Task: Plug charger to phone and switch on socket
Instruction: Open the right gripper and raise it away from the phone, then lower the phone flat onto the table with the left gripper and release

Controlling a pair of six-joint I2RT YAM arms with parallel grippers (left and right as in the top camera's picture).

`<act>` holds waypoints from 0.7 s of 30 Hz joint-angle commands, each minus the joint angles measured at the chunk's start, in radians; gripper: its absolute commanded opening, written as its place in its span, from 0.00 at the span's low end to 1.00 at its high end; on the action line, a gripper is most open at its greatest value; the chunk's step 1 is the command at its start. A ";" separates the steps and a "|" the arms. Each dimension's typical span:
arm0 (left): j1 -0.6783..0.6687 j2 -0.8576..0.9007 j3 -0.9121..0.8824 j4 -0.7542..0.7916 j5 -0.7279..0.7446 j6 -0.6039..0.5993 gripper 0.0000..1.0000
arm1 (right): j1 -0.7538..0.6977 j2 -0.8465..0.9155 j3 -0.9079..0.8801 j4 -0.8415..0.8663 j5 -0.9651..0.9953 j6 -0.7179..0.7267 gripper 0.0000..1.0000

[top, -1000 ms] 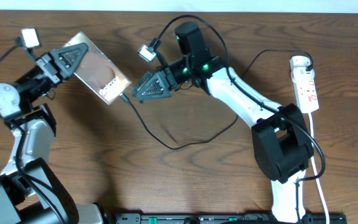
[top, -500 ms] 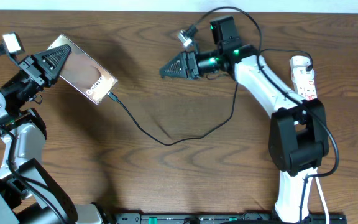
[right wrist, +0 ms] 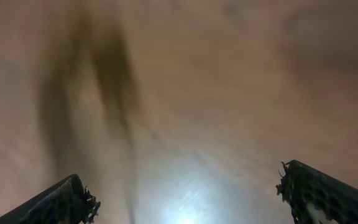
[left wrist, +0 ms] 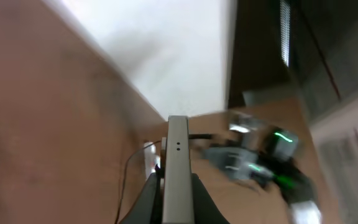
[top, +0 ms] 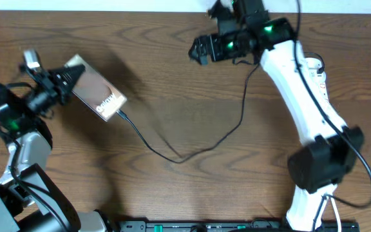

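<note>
My left gripper (top: 68, 80) is shut on the upper end of the phone (top: 99, 98), which shows its brownish screen with white lettering at the left of the table. In the left wrist view the phone's grey edge (left wrist: 177, 165) stands between my fingers (left wrist: 148, 199). The charger cable (top: 192, 151) is plugged into the phone's lower corner and curves across the table up toward my right arm. My right gripper (top: 198, 50) is open and empty at the far middle of the table; its wrist view shows only blurred wood between the fingertips (right wrist: 73, 199). The socket (top: 319, 80) lies at the right, partly hidden by my right arm.
The table's far edge runs along the top of the overhead view. A black rail (top: 224, 225) lies along the front edge. The socket's white cord (top: 333, 206) runs down the right side by my right arm's base.
My right arm has swung up and to the right, away from the phone, toward the far edge. My left gripper has shifted the phone slightly down and right.
</note>
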 commanded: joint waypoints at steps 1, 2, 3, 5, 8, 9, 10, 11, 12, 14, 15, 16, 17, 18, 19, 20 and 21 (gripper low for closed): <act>0.001 -0.006 -0.054 -0.165 -0.095 0.293 0.07 | 0.029 -0.078 0.033 -0.008 0.175 -0.017 0.99; 0.001 -0.006 -0.064 -0.237 -0.132 0.344 0.07 | 0.035 -0.090 0.033 -0.013 0.199 -0.017 0.99; 0.000 -0.006 -0.071 -0.299 -0.166 0.389 0.07 | 0.043 -0.099 0.033 -0.019 0.224 -0.017 0.99; 0.000 -0.006 -0.081 -0.405 -0.244 0.462 0.07 | 0.059 -0.109 0.033 -0.033 0.280 -0.017 0.99; -0.001 -0.006 -0.085 -0.539 -0.377 0.528 0.07 | 0.081 -0.110 0.033 -0.051 0.351 -0.017 0.99; -0.002 -0.006 -0.085 -0.575 -0.422 0.538 0.07 | 0.089 -0.107 0.033 -0.060 0.369 -0.016 0.99; -0.005 -0.006 -0.084 -0.605 -0.461 0.548 0.07 | 0.093 -0.106 0.033 -0.065 0.377 -0.016 0.99; -0.010 -0.006 -0.085 -0.629 -0.496 0.560 0.07 | 0.098 -0.106 0.033 -0.071 0.380 -0.017 0.99; -0.015 -0.006 -0.085 -0.651 -0.529 0.568 0.07 | 0.101 -0.106 0.033 -0.073 0.379 -0.016 0.99; -0.027 -0.006 -0.085 -0.693 -0.605 0.581 0.07 | 0.108 -0.105 0.033 -0.074 0.379 -0.009 0.99; -0.035 -0.006 -0.085 -0.722 -0.657 0.581 0.07 | 0.110 -0.104 0.033 -0.074 0.380 -0.009 0.99; -0.043 -0.006 -0.085 -0.743 -0.692 0.581 0.07 | 0.111 -0.104 0.033 -0.074 0.379 -0.009 0.99; -0.049 -0.006 -0.085 -0.758 -0.712 0.581 0.07 | 0.112 -0.104 0.033 -0.075 0.379 -0.009 0.99; -0.056 -0.006 -0.085 -0.771 -0.723 0.581 0.07 | 0.112 -0.104 0.033 -0.076 0.379 -0.009 0.99; -0.063 -0.006 -0.085 -0.780 -0.727 0.581 0.07 | 0.112 -0.104 0.033 -0.077 0.379 -0.009 0.99; -0.069 -0.006 -0.085 -0.783 -0.727 0.581 0.07 | 0.112 -0.104 0.033 -0.078 0.379 -0.009 0.99; -0.074 -0.006 -0.085 -0.785 -0.727 0.581 0.07 | 0.112 -0.104 0.033 -0.078 0.379 -0.009 0.99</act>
